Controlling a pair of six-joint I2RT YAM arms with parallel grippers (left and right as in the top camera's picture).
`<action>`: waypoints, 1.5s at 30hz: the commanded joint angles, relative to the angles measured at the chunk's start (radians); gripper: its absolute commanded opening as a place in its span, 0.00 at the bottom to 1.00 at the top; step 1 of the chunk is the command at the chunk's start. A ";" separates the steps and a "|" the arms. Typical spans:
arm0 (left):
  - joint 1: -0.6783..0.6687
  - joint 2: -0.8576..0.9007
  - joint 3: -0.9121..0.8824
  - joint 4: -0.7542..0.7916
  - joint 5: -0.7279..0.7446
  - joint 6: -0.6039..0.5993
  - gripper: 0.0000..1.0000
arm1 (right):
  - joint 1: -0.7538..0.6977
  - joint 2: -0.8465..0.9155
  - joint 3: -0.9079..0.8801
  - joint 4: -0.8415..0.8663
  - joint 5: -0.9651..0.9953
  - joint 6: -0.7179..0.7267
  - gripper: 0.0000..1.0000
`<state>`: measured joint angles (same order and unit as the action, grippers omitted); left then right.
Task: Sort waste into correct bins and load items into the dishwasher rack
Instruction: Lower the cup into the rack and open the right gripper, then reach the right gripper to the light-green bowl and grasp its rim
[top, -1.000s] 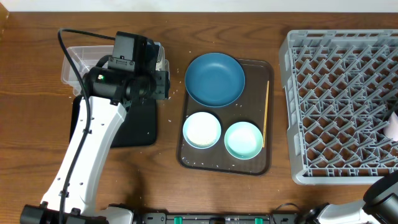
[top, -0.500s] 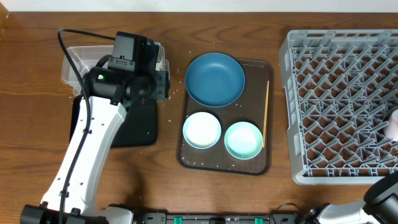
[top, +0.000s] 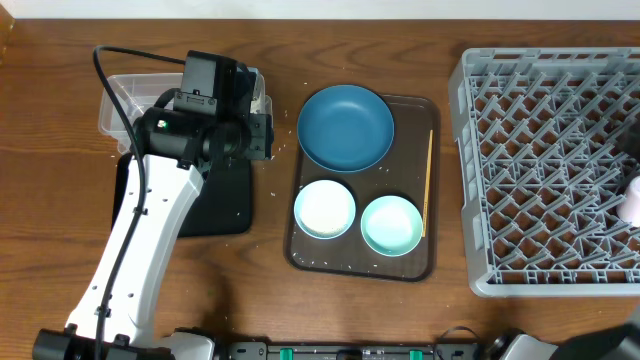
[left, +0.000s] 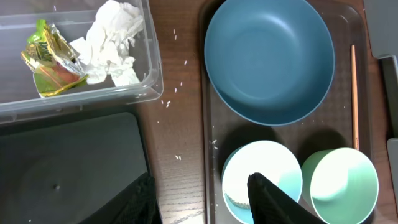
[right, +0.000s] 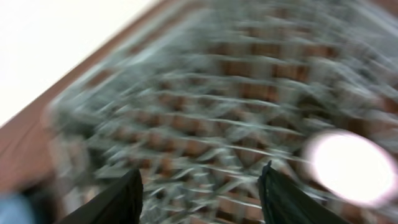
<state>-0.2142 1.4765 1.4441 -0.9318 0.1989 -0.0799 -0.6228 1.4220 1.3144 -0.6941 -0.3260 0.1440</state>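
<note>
My left gripper (left: 202, 202) hangs open and empty over the wood between the black tray (left: 68, 162) and the brown serving tray. The clear tub (left: 146, 74) holds crumpled white napkins (left: 112, 40) and a yellow-green wrapper (left: 50, 62). On the serving tray sit the dark-blue bowl (top: 346, 127), a white and a pale mint bowl (top: 324, 208) (top: 391, 225) and a chopstick (top: 429, 180). My right gripper (right: 202, 193) is open with nothing between its fingers, above the grey dishwasher rack (top: 540, 150); its view is motion-blurred. The pinkish cup (top: 632, 203) lies in the rack at the right edge.
The brown serving tray (top: 300, 250) lies mid-table between the bins and the rack. Loose rice grains (left: 166, 102) are scattered on the wood beside the tub. My left arm (top: 130, 260) stretches from the front edge over the black tray.
My right gripper has opened and let go of the cup, which now rests in the rack; the right arm is moving away. The left arm has not moved.
</note>
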 joint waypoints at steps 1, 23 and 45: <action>-0.001 0.007 0.000 -0.003 -0.006 0.008 0.51 | 0.115 -0.024 0.005 -0.012 -0.122 -0.124 0.59; 0.000 0.007 0.000 -0.003 -0.006 0.008 0.59 | 0.844 0.258 0.005 -0.198 0.059 -0.207 0.58; 0.000 0.007 0.000 -0.003 -0.010 0.008 0.59 | 0.955 0.496 -0.008 -0.387 0.163 -0.081 0.34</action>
<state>-0.2142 1.4773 1.4441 -0.9321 0.1989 -0.0776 0.3099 1.8931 1.3136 -1.0813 -0.1829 0.0273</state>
